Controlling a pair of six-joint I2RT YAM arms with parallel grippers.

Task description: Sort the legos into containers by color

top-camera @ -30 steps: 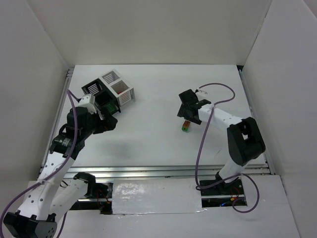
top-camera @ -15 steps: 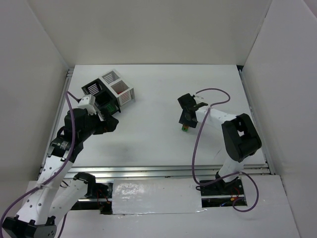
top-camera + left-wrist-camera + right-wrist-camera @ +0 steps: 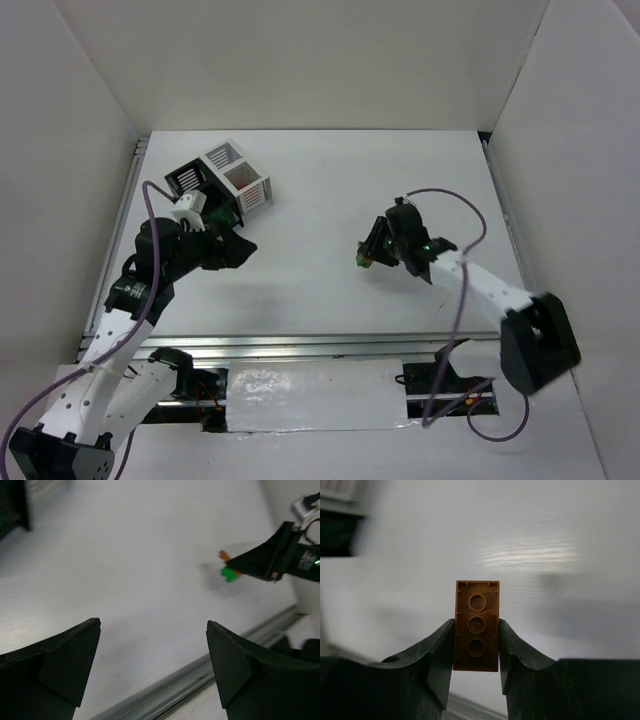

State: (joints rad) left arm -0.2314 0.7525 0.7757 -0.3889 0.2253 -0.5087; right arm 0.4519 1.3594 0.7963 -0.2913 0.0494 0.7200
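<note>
Left arm is reaching forward and right, its claw (image 3: 238, 248) hanging with jaws spread wide. Right arm is stretching leftward, its claw (image 3: 372, 252) pinching a brown lego (image 3: 476, 630) between both fingers.

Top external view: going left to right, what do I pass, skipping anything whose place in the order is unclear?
Black bin → white bin → held bricks → right arm's base. The left fingers overlap the white bin sideways, so they are left out.
</note>
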